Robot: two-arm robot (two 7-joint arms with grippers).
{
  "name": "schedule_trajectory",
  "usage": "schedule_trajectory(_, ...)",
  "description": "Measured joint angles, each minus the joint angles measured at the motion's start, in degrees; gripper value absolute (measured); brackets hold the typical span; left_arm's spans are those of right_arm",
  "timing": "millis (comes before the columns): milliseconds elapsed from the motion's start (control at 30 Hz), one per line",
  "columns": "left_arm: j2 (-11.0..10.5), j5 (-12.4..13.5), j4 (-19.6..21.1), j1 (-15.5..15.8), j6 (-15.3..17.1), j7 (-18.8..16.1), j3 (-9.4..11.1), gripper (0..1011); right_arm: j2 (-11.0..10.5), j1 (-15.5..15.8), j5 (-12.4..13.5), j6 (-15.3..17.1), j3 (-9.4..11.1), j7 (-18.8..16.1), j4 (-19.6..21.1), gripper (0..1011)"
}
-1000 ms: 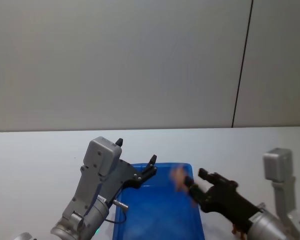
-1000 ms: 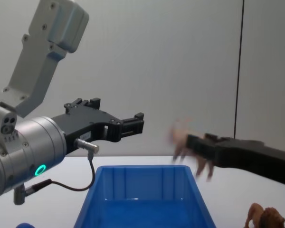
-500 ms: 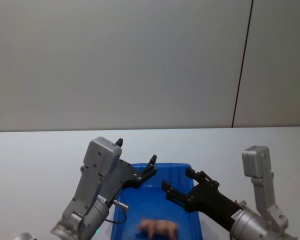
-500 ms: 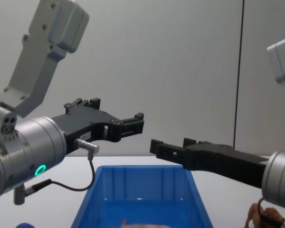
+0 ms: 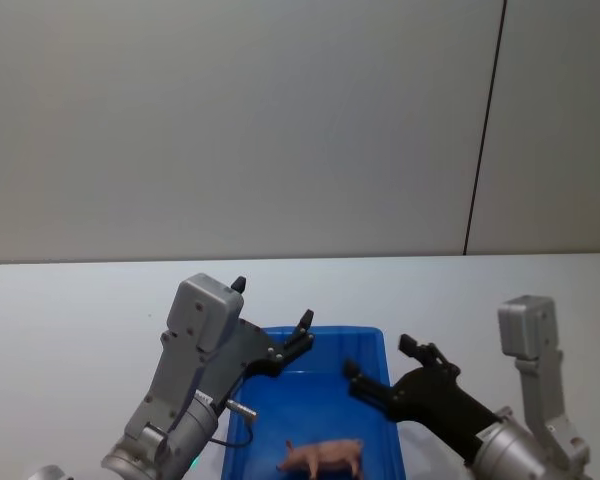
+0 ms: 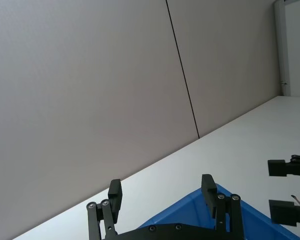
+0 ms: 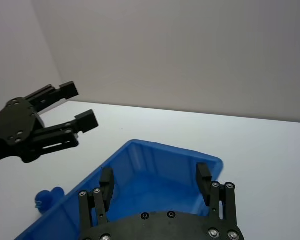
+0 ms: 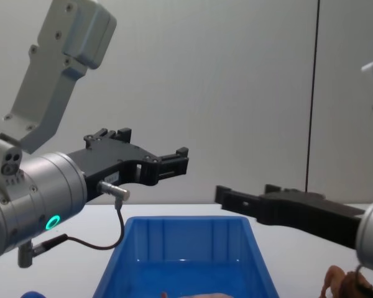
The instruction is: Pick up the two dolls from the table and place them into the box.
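The pale pink doll (image 5: 322, 457) stands on its legs on the floor of the blue box (image 5: 340, 330). My right gripper (image 5: 378, 366) hangs open and empty over the box's right wall; the right wrist view shows its fingers spread above the box (image 7: 155, 160). Over the far left corner my left gripper (image 5: 302, 333) is held open with nothing in it. In the chest view both the left gripper (image 8: 176, 159) and the right gripper (image 8: 227, 197) hover above the box (image 8: 186, 219). The brown lion doll (image 8: 336, 279) stands on the table right of the box, partly hidden by my right arm.
A small blue object (image 7: 47, 196) sits on the white table beside the box's left side. A grey wall with a dark vertical seam (image 5: 485, 130) stands behind the table. The white tabletop stretches beyond the box.
The pink doll dropped out of my right gripper and now stands still in the box. My right gripper opened and drew back to the right. The left arm stayed put.
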State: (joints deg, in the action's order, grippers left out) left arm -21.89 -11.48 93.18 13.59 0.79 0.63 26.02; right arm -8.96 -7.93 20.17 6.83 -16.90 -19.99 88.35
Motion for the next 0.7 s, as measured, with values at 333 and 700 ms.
schedule_trajectory(333,0.00,0.00,0.00,0.00,0.00,0.00,0.00,1001,-2.31,3.82,-2.17,1.42,0.53,6.89,5.24,1001)
schedule_trajectory(700,0.00,0.00,0.00,0.00,0.00,0.00,0.00,1001,-4.96,8.00,-3.30,4.33,1.31,13.06,10.56,1001)
